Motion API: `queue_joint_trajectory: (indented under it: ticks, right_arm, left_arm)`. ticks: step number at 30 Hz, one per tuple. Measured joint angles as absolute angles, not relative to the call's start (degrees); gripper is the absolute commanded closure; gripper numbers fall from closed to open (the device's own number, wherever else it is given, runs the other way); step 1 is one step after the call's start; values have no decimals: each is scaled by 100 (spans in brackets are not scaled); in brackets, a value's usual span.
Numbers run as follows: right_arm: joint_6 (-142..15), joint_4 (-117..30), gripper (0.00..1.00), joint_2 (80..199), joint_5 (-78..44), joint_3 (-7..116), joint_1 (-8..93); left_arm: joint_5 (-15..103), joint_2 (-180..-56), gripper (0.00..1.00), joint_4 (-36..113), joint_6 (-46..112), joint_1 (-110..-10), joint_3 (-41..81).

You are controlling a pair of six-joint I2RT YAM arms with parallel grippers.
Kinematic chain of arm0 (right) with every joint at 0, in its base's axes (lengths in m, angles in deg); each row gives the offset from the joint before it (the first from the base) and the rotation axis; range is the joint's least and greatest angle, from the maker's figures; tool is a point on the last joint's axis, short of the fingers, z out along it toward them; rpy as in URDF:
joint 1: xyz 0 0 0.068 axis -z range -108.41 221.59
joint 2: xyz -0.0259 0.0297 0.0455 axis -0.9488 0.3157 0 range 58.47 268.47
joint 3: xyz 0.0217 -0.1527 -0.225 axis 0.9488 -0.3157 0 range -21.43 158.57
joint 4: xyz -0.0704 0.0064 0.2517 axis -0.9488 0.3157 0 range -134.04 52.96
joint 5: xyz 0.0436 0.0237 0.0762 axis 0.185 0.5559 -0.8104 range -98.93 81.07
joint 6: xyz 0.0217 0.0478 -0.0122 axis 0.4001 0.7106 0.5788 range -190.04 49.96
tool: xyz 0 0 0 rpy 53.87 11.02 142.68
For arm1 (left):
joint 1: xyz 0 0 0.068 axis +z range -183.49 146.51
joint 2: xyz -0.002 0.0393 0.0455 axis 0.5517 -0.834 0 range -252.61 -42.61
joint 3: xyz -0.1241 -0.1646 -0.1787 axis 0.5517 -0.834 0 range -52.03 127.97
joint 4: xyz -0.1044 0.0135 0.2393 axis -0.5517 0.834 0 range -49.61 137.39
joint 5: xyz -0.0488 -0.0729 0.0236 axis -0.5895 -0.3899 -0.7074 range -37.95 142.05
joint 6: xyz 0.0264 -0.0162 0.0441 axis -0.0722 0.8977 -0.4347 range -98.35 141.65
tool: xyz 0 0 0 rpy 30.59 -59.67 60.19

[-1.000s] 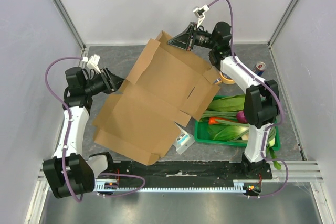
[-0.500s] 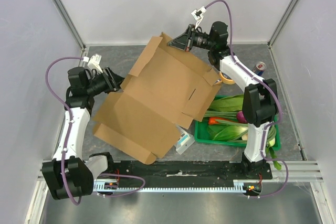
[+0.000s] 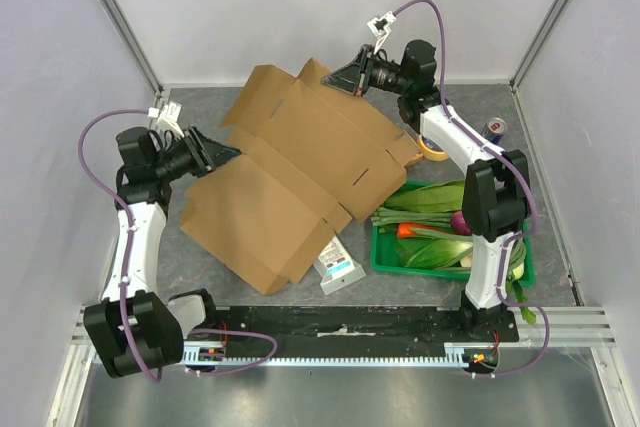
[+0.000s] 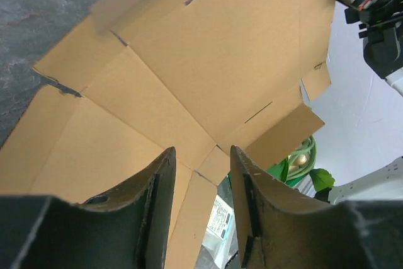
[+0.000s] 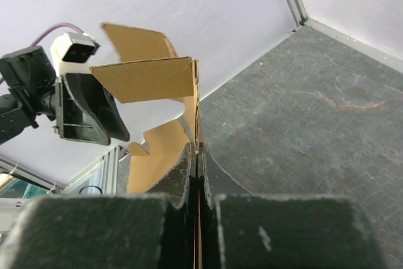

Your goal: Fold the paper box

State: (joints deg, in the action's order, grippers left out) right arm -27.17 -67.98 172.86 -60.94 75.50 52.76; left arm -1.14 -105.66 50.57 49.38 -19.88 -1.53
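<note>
The paper box (image 3: pixel 290 172) is a flat brown die-cut cardboard sheet lying tilted across the table's middle. It fills the left wrist view (image 4: pixel 220 48). My right gripper (image 3: pixel 342 78) is shut on its far edge, which stands thin between the jaws in the right wrist view (image 5: pixel 197 149), with flaps (image 5: pixel 148 77) rising beyond. My left gripper (image 3: pixel 228 155) is open at the sheet's left edge. In the left wrist view (image 4: pixel 201 155) its jaws stand apart with nothing between them and cardboard beyond.
A white-and-blue packet (image 3: pixel 338 265) lies by the sheet's near right corner and shows in the left wrist view (image 4: pixel 223 218). A green crate of vegetables (image 3: pixel 450 232) stands at the right. A tape roll (image 3: pixel 432 150) and a can (image 3: pixel 494 129) lie behind it.
The sheet has swung left and lies lower, uncovering more of the packet. My left arm has stayed about where it was. The right gripper keeps its hold at the far edge.
</note>
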Motion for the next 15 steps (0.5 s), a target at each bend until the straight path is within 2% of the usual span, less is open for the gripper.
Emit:
queue_joint_trajectory:
  ticks: [5,10,15]
  right_arm:
    - [-2503,-7148,100,17286,-6105,7548,5274]
    - [-2385,-7310,100,17286,-6120,7528,5274]
    - [-2299,-7445,100,17286,-6168,7524,5274]
  left_arm:
    - [284,-10498,60,5131,4929,-2003,-155]
    - [1326,-10264,56,5229,4632,-2010,-2]
    - [1584,-10931,52,5435,3635,-2047,643]
